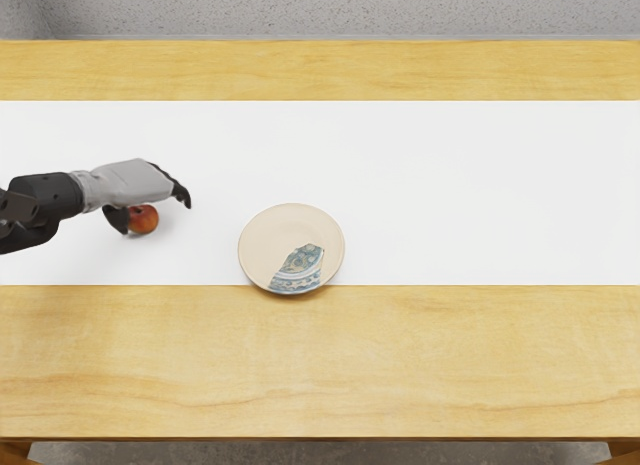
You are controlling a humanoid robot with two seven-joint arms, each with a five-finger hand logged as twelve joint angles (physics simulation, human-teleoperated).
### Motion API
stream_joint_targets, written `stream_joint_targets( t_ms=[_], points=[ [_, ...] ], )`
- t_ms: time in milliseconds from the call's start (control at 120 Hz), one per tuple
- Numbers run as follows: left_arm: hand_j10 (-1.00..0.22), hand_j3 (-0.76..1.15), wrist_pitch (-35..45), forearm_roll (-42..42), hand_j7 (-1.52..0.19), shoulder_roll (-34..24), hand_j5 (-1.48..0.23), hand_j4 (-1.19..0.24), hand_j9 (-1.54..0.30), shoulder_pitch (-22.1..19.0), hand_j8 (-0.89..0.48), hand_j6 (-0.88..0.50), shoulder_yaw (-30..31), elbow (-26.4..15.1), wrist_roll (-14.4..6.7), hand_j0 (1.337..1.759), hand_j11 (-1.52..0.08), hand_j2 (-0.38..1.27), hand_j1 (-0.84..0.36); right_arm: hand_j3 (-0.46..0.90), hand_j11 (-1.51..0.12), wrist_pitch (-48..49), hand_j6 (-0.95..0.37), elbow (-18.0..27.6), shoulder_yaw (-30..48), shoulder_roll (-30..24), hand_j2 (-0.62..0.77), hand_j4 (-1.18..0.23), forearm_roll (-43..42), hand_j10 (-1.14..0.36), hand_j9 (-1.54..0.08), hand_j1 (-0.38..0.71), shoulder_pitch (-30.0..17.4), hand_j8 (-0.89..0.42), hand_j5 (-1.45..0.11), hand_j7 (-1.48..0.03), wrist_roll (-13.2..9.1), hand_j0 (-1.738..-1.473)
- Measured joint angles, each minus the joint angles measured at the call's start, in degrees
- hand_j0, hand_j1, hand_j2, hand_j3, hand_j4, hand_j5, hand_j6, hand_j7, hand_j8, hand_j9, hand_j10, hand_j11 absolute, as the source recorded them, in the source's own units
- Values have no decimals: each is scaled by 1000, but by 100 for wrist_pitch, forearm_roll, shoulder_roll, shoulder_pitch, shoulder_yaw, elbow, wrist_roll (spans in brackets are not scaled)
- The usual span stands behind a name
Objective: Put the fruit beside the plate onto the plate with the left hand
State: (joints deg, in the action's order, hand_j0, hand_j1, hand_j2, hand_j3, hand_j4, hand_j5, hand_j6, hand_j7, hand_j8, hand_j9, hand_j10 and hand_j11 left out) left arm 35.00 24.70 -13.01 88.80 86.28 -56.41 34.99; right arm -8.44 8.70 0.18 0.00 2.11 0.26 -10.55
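Nearest is the bare wood of the table [320, 365]. On the white runner [450, 185] sits a cream plate [288, 229] with a blue patterned wedge; its motif is too small to make out. Well left of the plate, the reddish fruit [146, 221] lies on the runner, its top hidden under the left hand [130, 185]. The fingers [180, 195] arch loosely past the fruit, not closed on it. The arm is cut off at the left edge.

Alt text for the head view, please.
The left robot hand, open, reaches over a small round red-orange fruit on a white runner, left of an empty round beige plate with a blue patterned patch. A wooden table lies beneath.
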Motion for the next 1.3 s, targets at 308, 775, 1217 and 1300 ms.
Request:
stream_joint_targets(
  t_ms=[308, 775, 1217, 1300],
  points=[
    [-472, 0, -1, 1, -616, 0, -616, -472, -616, 5, -472, -472, -20, -1, 1, 1658, -616, 153, -194, 0, 0, 0, -1, 0, 0, 0, 0, 0, 0, 0, 0, -349, 0, 0, 0, 0, 0, -1658],
    [-579, 0, -1, 2, -759, 9, -755, -584, -762, -12, -520, -499, -24, 5, 1, 1657, -763, 235, -277, 0, 0, 0, -1, 0, 0, 0, 0, 0, 0, 0, 0, -349, 0, 0, 0, 0, 0, -1658],
    [-691, 0, 13, 12, -916, 17, -894, -714, -934, -56, -458, -453, -9, 33, -1, 1654, -935, 323, -307, 0, 0, 0, -1, 0, 0, 0, 0, 0, 0, 0, 0, -349, 0, -1, 0, 0, 0, -1658],
    [-710, 0, 6, 14, -954, 12, -935, -721, -972, -56, -439, -429, -4, 38, 3, 1653, -975, 334, -316, 0, 0, 0, -1, 0, 0, 0, 0, 0, 0, 0, 0, -349, 0, -1, 0, 0, 0, -1658]
  ],
)
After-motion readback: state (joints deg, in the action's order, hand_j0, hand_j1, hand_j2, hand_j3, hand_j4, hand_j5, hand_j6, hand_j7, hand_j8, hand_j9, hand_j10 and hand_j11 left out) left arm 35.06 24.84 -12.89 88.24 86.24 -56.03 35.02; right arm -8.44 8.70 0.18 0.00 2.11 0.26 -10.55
